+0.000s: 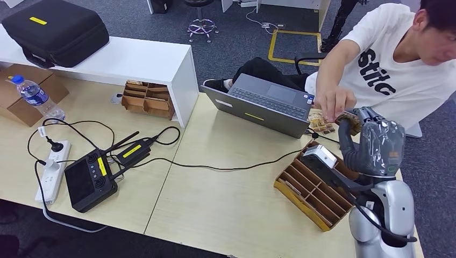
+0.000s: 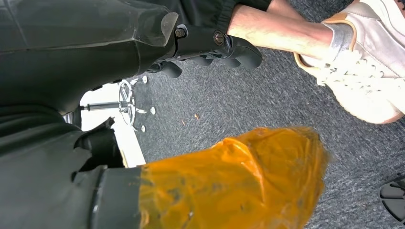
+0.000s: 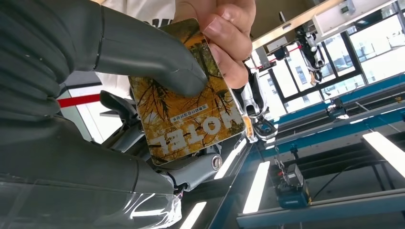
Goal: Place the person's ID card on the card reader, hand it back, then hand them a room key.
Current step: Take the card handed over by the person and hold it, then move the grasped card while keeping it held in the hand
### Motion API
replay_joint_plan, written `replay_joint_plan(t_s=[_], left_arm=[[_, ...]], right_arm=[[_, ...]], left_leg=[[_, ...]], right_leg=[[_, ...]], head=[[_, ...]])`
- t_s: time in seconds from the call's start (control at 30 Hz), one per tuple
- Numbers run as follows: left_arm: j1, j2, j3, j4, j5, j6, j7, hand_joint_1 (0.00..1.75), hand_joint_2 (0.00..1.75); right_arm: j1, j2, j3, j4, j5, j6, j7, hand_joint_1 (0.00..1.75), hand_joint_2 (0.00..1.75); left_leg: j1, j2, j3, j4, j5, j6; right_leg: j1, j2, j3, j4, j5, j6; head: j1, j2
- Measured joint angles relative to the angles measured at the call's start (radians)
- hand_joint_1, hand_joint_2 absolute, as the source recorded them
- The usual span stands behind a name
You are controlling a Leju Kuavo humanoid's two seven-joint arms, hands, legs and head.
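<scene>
My right hand (image 1: 376, 142) is raised over the table's right end and pinches a room key card (image 3: 186, 105), yellow-brown with "HOTEL" printed on it, between thumb (image 3: 148, 52) and fingers. The person's hand (image 1: 333, 102) grips the card's far end (image 1: 348, 121), their fingertips (image 3: 229, 33) on its upper corner. Below my hand, my white wrist camera is over a wooden organizer (image 1: 312, 196). My left hand (image 2: 239, 181) hangs low, its thumb wrapped in orange film.
An open grey laptop (image 1: 263, 102) stands in front of the seated person, with a small stack of cards (image 1: 321, 124) beside it. On the left are a black controller (image 1: 88, 180), power strip (image 1: 54, 169), water bottle (image 1: 37, 97), second organizer (image 1: 148, 99) and black case (image 1: 56, 29).
</scene>
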Motion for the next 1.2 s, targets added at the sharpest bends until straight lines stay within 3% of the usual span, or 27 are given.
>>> replay_joint_plan(t_s=[0.37,1.2], left_arm=[[0.001,0.0,0.0,0.0,0.001,0.004,0.0,0.0,0.0],[0.001,0.0,0.001,0.0,0.003,0.008,0.0,0.0,0.0]], right_arm=[[0.047,0.002,-0.014,-0.012,-0.079,0.007,-0.041,1.75,1.75],[0.09,0.0,-0.025,-0.046,-0.1,0.004,-0.057,1.75,1.75]], left_leg=[[0.0,0.0,0.0,0.0,0.0,0.0],[0.0,0.0,0.0,0.0,0.0,0.0]], right_leg=[[0.0,0.0,0.0,0.0,0.0,0.0],[0.0,0.0,-0.001,0.0,0.0,0.0]], head=[[0.0,0.0],[0.0,0.0]])
